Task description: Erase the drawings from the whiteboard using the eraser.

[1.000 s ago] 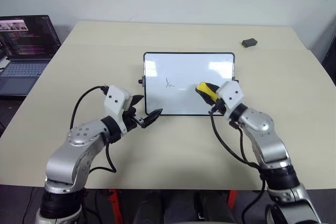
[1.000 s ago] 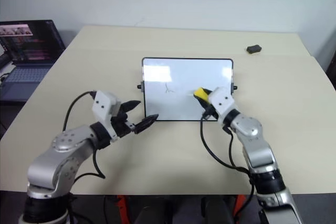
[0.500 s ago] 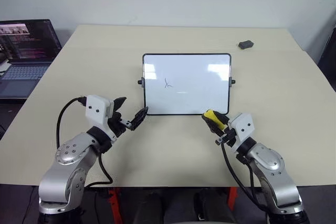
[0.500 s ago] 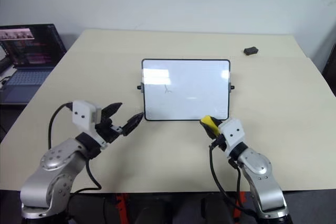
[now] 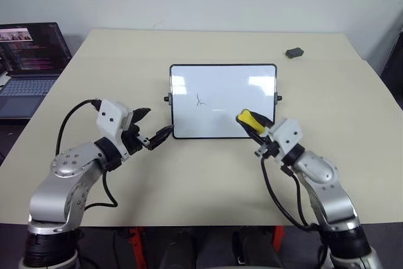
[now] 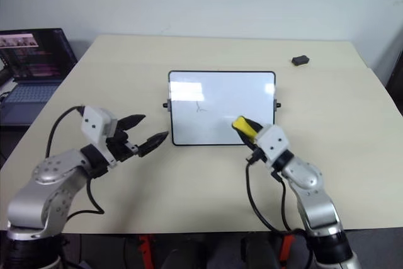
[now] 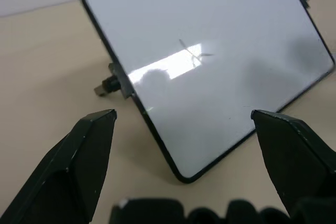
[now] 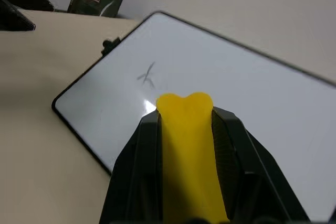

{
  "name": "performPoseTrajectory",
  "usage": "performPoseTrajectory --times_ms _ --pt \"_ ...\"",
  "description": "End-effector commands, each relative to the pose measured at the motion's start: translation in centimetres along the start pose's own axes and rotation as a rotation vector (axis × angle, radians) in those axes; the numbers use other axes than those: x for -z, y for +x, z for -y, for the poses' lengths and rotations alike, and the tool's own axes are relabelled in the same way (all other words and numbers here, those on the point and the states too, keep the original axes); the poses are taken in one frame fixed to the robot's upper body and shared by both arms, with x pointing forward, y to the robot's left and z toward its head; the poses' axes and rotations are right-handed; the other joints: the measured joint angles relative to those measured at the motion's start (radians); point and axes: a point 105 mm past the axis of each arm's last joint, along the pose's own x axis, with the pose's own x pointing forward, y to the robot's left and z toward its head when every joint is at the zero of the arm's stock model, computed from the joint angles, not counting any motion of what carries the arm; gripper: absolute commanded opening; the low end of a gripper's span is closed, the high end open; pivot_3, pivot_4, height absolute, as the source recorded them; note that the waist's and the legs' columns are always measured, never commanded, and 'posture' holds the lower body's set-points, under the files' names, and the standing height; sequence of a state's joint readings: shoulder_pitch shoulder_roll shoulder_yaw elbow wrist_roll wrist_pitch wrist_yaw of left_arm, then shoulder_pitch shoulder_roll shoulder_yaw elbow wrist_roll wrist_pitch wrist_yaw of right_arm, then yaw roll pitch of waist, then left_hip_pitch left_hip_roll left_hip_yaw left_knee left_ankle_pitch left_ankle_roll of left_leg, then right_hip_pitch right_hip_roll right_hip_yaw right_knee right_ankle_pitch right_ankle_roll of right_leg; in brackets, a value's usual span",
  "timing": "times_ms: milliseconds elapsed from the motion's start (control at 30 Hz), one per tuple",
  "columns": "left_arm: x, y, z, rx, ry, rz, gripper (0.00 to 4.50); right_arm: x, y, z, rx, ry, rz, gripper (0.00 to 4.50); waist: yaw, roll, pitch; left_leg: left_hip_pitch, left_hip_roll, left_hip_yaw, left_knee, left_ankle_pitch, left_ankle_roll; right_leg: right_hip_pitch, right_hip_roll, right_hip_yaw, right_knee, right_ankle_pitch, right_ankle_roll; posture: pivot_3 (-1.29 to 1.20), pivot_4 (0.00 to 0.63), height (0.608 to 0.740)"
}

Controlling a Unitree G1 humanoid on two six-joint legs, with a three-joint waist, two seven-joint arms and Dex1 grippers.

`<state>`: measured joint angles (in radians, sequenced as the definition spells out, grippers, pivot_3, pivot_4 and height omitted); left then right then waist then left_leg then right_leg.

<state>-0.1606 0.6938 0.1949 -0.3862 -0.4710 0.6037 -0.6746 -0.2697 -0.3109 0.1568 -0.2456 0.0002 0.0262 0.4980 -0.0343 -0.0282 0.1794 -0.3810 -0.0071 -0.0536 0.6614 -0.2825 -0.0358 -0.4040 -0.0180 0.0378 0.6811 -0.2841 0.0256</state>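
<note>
**Eraser brought back over the board, one scribble left**

Beige table (image 5: 208,174) fills the room's middle, with a laptop (image 5: 28,55) at its far left and a small dark lump (image 5: 294,52) at far right. The whiteboard (image 5: 223,77) stands tilted at centre. One drawing (image 5: 201,100) shows on its left half; the rest of the surface looks clean. The right gripper (image 5: 253,123) is clamped on the yellow eraser (image 5: 247,120). Half a second ago it hung off the board's near edge; it now sits over the near right part of the board, well right of the mark. The left gripper (image 5: 154,131), its fingers spread and empty, has drifted left and hovers just off the board's near left corner. Judged from this, a leftward sweep to the last mark remains.
</note>
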Motion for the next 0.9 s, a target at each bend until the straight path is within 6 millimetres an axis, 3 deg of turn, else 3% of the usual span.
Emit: performPoseTrajectory --times_ms 33,167,267,367,667,900 --pt "-0.4 0.3 0.3 0.065 0.031 -0.018 4.50 -1.2 2.2 0.1 -0.024 -0.084 0.068 0.97 0.002 0.000 0.000 0.000 0.000 0.000 0.000 0.000 0.000 0.000 0.000 0.000 0.000 0.000 0.000 0.00 0.150 0.740" --pt "-0.8 0.5 -0.4 0.042 0.044 -0.020 4.50 -1.9 5.4 0.0 -0.064 -0.172 0.105 0.97 0.002 0.000 0.000 -0.001 0.000 0.000 0.000 0.000 0.000 -0.001 0.000 0.000 0.000 0.000 0.000 0.00 0.150 0.740" --pt "-1.1 0.7 -0.8 -0.005 0.040 -0.013 4.50 -2.0 9.3 0.5 -0.079 -0.228 0.066 0.97 -0.002 0.000 0.000 -0.001 0.000 0.000 0.000 0.000 0.000 -0.001 0.000 0.000 0.000 0.000 0.000 0.00 0.150 0.740" --pt "-1.9 1.3 -0.2 0.015 0.025 0.001 4.50 -2.3 11.2 1.3 -0.078 -0.272 0.055 0.97 -0.004 0.000 0.000 -0.001 0.000 0.000 0.000 0.000 0.000 -0.002 0.000 0.000 0.000 0.000 0.000 0.00 0.150 0.740" --pt "-1.8 2.2 -0.7 0.025 -0.018 -0.057 4.50 -2.3 13.1 0.8 -0.106 -0.318 0.052 0.97 0.000 0.000 0.000 -0.003 0.000 0.000 0.001 0.000 0.000 -0.002 -0.001 0.000 0.000 0.000 0.000 0.00 0.150 0.740" --pt "-1.5 2.3 0.1 0.073 -0.024 -0.071 4.50 1.7 14.2 -2.3 -0.205 -0.317 -0.082 0.97 -0.024 0.000 0.000 -0.002 0.001 0.000 0.000 0.000 0.000 -0.003 0.000 0.000 0.001 0.000 -0.001 0.00 0.150 0.740"
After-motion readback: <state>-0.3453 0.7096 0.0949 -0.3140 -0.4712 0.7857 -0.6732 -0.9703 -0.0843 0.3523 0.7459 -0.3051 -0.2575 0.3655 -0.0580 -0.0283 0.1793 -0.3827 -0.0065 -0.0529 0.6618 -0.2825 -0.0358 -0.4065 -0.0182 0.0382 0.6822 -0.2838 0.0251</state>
